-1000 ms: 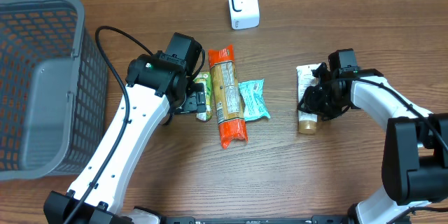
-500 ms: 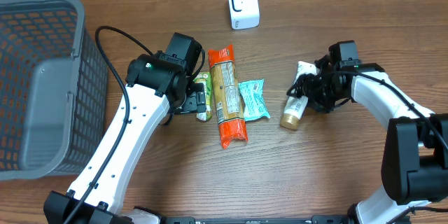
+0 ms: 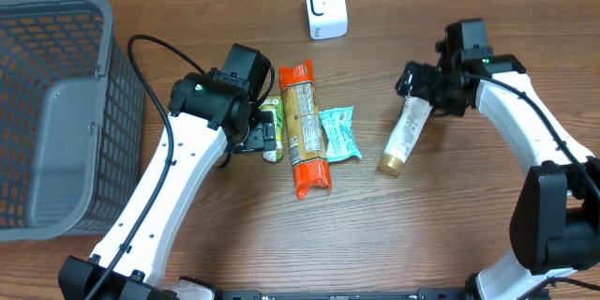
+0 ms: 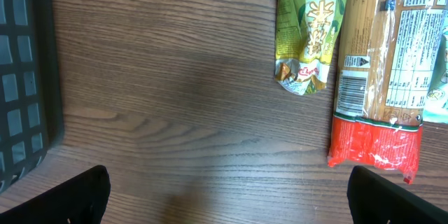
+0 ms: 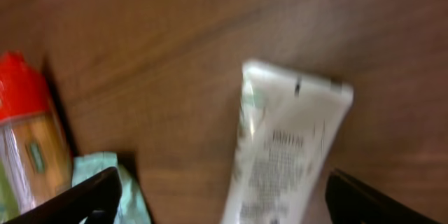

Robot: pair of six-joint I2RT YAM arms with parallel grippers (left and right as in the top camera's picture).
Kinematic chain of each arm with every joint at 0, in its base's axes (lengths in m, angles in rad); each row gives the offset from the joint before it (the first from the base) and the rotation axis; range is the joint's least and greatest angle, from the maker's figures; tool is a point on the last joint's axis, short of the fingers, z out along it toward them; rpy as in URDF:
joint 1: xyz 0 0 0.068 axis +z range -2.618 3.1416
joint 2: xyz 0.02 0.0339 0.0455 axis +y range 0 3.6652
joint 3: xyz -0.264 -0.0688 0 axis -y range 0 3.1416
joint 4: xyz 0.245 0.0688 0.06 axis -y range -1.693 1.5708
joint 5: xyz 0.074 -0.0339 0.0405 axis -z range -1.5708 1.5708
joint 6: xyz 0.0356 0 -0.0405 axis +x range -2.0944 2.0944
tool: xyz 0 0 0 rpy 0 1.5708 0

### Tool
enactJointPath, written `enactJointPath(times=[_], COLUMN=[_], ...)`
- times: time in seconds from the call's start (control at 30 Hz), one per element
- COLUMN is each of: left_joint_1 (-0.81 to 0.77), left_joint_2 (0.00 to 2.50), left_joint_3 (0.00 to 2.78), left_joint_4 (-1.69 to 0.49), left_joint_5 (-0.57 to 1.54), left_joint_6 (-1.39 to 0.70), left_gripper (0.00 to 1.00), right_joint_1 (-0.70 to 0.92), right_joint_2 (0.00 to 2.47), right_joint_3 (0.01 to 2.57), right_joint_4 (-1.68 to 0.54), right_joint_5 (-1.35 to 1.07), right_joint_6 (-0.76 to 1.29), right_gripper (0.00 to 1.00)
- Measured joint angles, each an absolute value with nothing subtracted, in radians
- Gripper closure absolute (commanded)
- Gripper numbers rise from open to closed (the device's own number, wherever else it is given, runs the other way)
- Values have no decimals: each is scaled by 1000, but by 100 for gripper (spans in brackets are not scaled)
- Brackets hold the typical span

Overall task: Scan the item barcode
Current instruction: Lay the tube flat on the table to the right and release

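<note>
Overhead, right of centre: white tube (image 3: 403, 131) flat on the wooden table (image 3: 469, 234), slanting, tan cap toward lower left, crimped end just below the right gripper (image 3: 420, 84), jaws spread wide, gripping nothing. Upper centre, well apart: white scanner (image 3: 325, 7). Left of centre: left gripper (image 3: 266, 133), likewise wide and empty, beside green tea packet (image 4: 308, 28), pasta pack (image 3: 305, 131) and teal sachet (image 3: 339, 133); grey basket (image 3: 56, 103) at far left.

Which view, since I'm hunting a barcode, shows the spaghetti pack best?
Left wrist: the spaghetti pack is close and sharp, its barcode visible near the red end. Overhead shows the whole pack but small; right wrist catches only a blurred red end.
</note>
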State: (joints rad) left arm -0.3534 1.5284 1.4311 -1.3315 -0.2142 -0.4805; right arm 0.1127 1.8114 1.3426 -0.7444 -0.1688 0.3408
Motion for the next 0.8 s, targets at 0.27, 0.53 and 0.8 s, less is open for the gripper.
enactJointPath(times=[0.27, 0.53, 0.8], left_joint_1=[-353, -353, -353], left_joint_2=[1528, 1528, 1528], left_joint_3=[1431, 1431, 1431], left_joint_4=[-1332, -1332, -1332], left_joint_5=[-214, -215, -214], left_joint_6=[-481, -481, -481], left_gripper=[0, 0, 0], right_joint_1=[191, 300, 168], right_joint_2=[1842, 2006, 2008], right_joint_3=[1351, 1355, 1372], right_joint_4=[-599, -611, -807], right_joint_5=[-79, -10, 72], right_joint_6=[210, 230, 340], right_gripper=[58, 66, 65])
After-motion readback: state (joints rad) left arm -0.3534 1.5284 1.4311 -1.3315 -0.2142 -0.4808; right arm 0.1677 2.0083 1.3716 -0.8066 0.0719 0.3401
